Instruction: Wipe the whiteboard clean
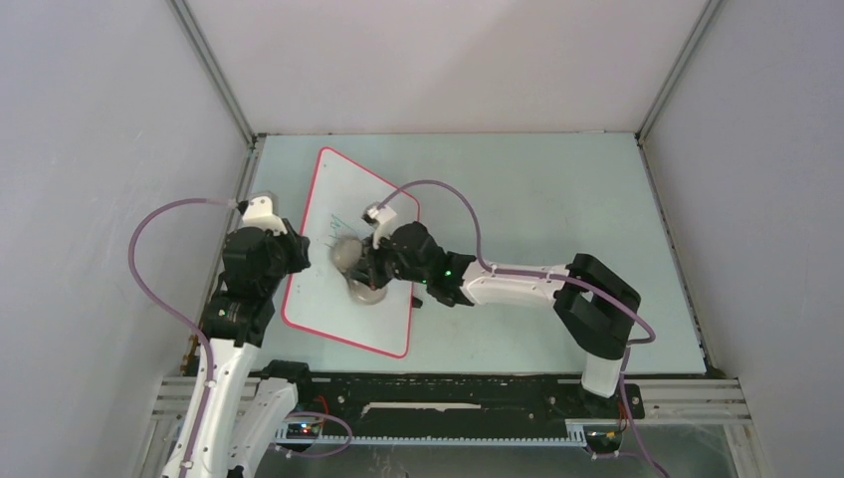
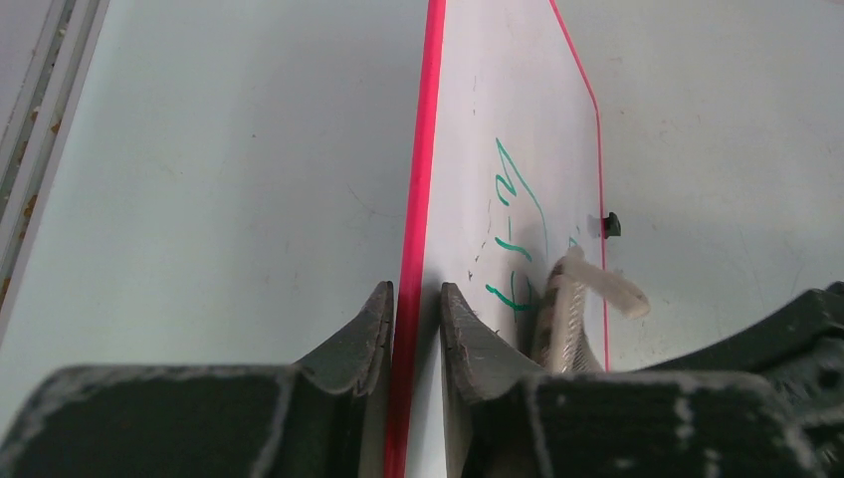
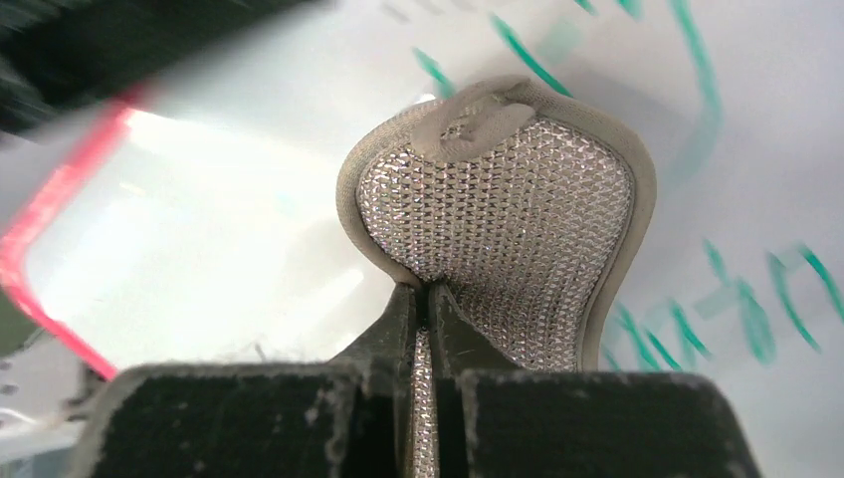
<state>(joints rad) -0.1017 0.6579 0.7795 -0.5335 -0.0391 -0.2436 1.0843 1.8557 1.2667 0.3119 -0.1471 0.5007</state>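
I have the left pincer (image 2: 416,319) clamped on the whiteboard (image 1: 330,299) rim near the left edge of the desk (image 1: 537,199), steadying it; the right pincer (image 3: 426,299) pinches the cloth pad (image 3: 498,219) against the green writing (image 2: 518,189).

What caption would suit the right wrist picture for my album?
Right hand pinches a grey mesh pad above the whiteboard, green writing not yet wiped.

The top camera looks steeply down from above the near edge over the whole table (image 1: 557,199). The left wrist camera, close behind the left hand (image 2: 416,294), faces along the board's (image 2: 498,100) edge. The right wrist camera sits nearer still. All share the board's green writing (image 2: 520,194).
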